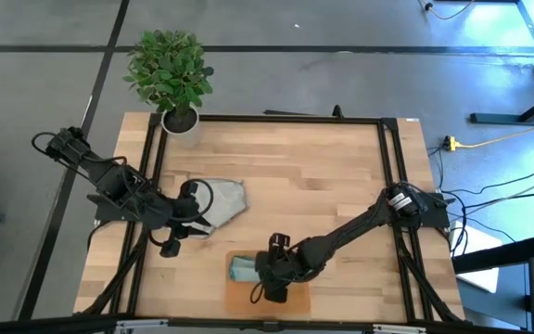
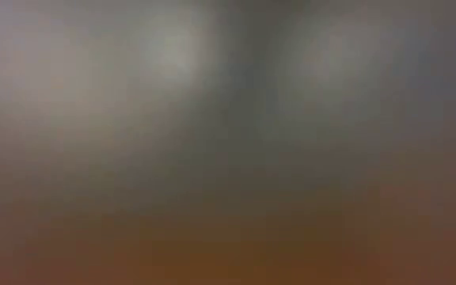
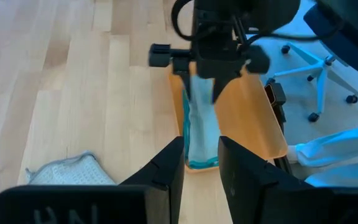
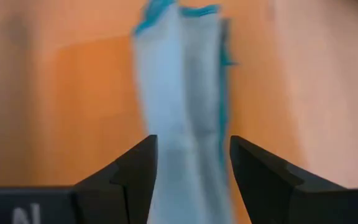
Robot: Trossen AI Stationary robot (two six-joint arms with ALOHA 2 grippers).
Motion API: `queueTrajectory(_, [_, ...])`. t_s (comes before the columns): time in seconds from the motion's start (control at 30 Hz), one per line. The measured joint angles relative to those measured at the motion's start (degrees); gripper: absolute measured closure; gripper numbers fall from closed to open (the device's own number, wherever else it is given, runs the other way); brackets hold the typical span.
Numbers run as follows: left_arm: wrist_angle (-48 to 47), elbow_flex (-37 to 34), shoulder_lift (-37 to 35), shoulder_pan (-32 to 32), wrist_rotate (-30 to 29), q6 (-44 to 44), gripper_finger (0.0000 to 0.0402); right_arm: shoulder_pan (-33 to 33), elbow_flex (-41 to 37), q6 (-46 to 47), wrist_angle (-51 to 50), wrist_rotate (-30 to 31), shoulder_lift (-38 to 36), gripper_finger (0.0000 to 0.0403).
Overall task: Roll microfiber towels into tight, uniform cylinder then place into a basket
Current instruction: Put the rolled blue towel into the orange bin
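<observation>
A pale blue towel (image 3: 201, 140), rolled into a long bundle, lies in the orange basket (image 1: 239, 299) at the table's near edge. My right gripper (image 4: 192, 168) reaches slanting down toward the basket and is half open above that roll. The grey towel (image 1: 222, 201) lies crumpled on the table's left half, and its corner (image 3: 73, 172) shows in the left wrist view. My left gripper (image 3: 201, 163) hangs open above the table beside the grey towel, nothing between its fingers. The low view shows only blur. My right gripper holds nothing between its two fingers, which are apart above the blue roll. They come from above, slanting down from the table's right, and hover over the part of the roll (image 3: 202, 98) farthest from my left arm. The roll rests in the basket.
A potted green plant (image 1: 170, 74) in a white pot stands at the table's far left corner. Black frame rails (image 1: 389, 176) run along the table's sides. Bare wood lies between the grey towel and the right rail.
</observation>
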Motion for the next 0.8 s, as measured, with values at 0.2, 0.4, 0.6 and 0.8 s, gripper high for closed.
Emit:
queueTrajectory(0.2, [0.0,0.0,0.0,0.0,0.0,0.0,0.0312,1.6,0.0,0.3,0.7,-5.6,-2.4,0.0202])
queueTrajectory(0.4, [0.0,0.0,0.0,0.0,0.0,0.1,0.0312,2.2,0.0,-0.1,2.3,-10.8,-3.0,0.0202])
queueTrajectory(0.6, [0.0,0.0,0.0,0.0,0.0,0.2,0.0312,2.2,-3.8,-1.6,7.4,-16.4,-3.1,0.0202])
queueTrajectory(0.8, [0.0,0.0,0.0,0.0,0.0,0.2,0.0312,1.3,-9.8,2.1,9.2,-17.3,-3.1,0.0202])
